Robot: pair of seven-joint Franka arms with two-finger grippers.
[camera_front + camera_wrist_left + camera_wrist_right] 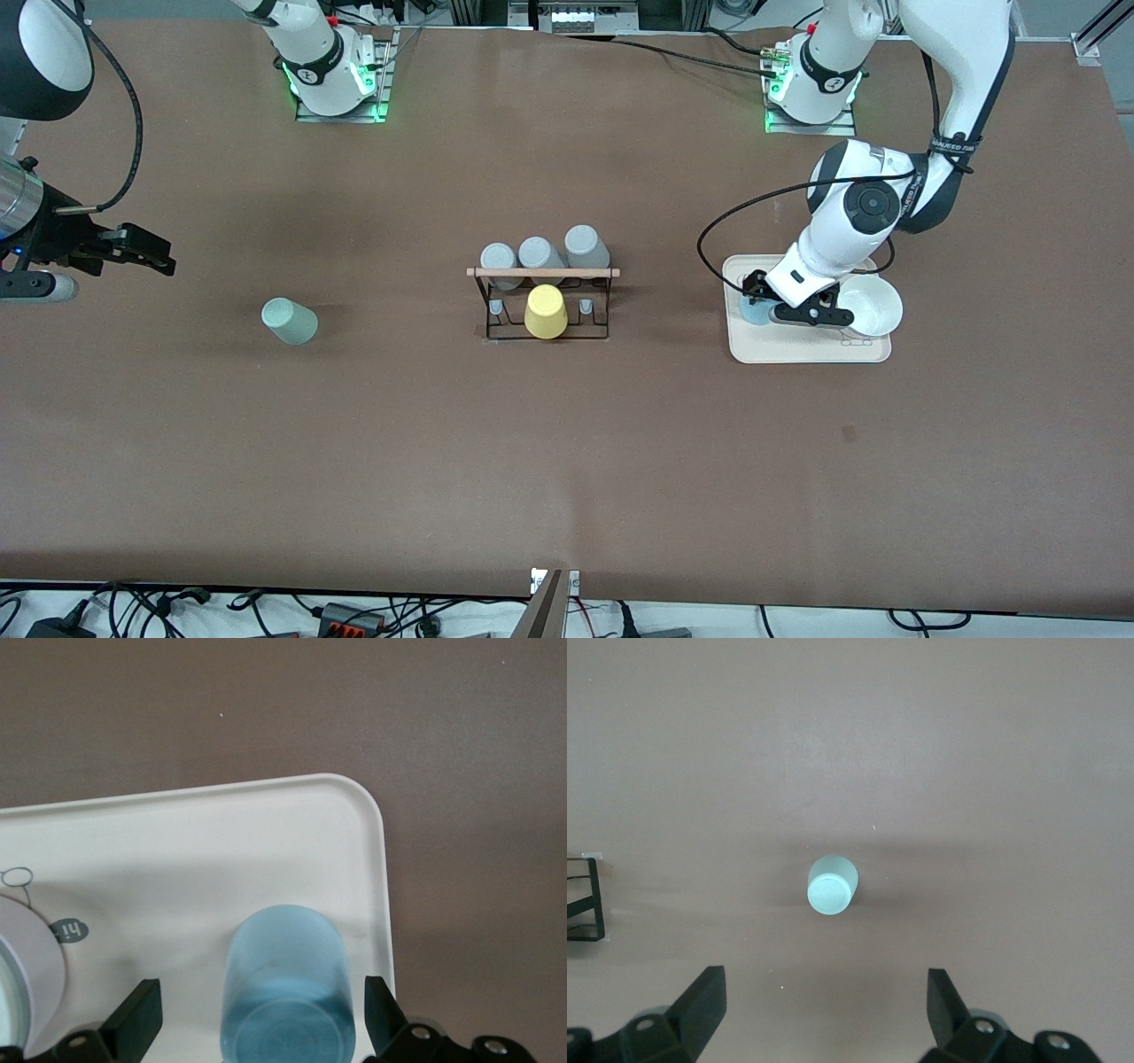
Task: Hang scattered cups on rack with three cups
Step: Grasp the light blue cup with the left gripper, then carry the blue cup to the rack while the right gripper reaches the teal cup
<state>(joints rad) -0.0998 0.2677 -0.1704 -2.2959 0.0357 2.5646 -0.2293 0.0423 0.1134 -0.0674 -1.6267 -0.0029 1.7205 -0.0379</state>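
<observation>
My left hand (257,1019) hangs open astride the upright blue cup (288,988) on the tray (292,824); my right hand (824,1014) waits open, well off the mint cup (831,886).

Blue cup (288,988) translucent plastic; tray (195,850) smooth, glossy; rack (542,301) black wire, wooden rod.

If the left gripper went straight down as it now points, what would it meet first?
Most likely the light blue cup on the beige tray, which sits between the open left gripper fingers.
</observation>
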